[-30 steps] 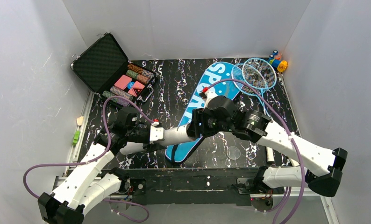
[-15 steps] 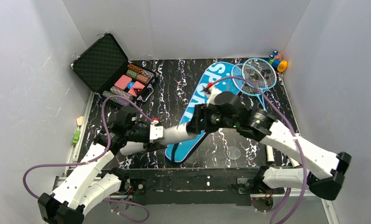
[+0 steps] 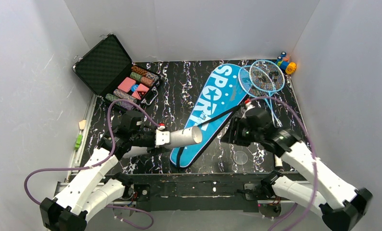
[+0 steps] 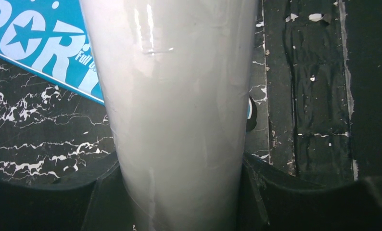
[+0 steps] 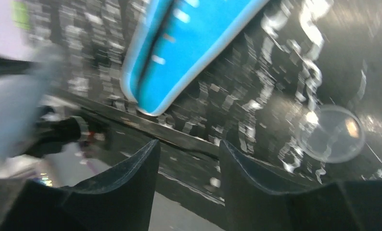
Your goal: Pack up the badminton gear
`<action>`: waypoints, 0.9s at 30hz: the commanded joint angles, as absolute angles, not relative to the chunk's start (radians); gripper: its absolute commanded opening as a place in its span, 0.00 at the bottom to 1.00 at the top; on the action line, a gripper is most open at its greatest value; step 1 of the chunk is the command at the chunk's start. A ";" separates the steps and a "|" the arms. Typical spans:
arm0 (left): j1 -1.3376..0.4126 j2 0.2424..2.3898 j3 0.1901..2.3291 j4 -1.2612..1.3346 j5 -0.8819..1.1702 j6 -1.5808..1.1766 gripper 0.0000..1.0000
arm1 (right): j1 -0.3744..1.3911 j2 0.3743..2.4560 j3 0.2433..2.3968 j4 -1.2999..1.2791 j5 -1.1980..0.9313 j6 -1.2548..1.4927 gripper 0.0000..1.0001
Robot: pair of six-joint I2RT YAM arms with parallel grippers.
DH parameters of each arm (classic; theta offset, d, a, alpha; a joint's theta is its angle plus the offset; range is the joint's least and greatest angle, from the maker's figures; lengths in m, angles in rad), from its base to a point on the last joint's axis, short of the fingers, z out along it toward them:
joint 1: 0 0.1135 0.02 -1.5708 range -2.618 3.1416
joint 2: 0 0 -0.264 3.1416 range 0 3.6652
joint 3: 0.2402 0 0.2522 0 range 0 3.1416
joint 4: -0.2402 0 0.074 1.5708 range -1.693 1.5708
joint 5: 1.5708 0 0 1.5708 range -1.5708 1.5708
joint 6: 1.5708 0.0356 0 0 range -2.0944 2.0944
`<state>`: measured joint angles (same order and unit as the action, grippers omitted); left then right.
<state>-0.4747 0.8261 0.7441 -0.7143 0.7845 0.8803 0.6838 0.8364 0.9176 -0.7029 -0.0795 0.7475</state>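
Observation:
My left gripper (image 3: 156, 138) is shut on the long white tube (image 3: 182, 137) and holds it tilted above the table, its open end over the blue SPORT bag (image 3: 213, 101). In the left wrist view the tube (image 4: 174, 96) fills the gap between my fingers (image 4: 100, 192), with the bag (image 4: 40, 43) behind it. My right gripper (image 3: 229, 133) is open and empty, just right of the bag; its view is blurred (image 5: 189, 159). Two blue rackets (image 3: 262, 78) lie at the back right. The bag's black strap (image 3: 218, 117) crosses it. No shuttlecock shows plainly.
A clear round lid (image 3: 240, 157) lies near the front edge, also in the right wrist view (image 5: 332, 134). A small white piece (image 3: 277, 160) lies by the right arm. The open black chip case (image 3: 117, 72) is back left, the orange-and-blue toy (image 3: 286, 62) back right.
My right gripper has drawn back from the tube's open end, to the right and toward the near edge. The left gripper and the tube have stayed put.

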 commanded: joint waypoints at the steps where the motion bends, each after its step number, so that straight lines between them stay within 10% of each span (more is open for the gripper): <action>1: -0.478 0.824 0.741 -0.717 0.740 0.904 0.00 | 0.681 0.883 0.757 -0.769 0.010 0.749 0.55; 27: -0.479 0.822 0.746 -0.739 0.750 0.920 0.00 | 0.690 1.149 0.627 -0.627 0.229 0.806 0.42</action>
<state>-0.4747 0.8410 0.7433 -0.7502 0.7315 0.9062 0.6830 1.1381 0.6239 -0.6708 0.1871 0.7910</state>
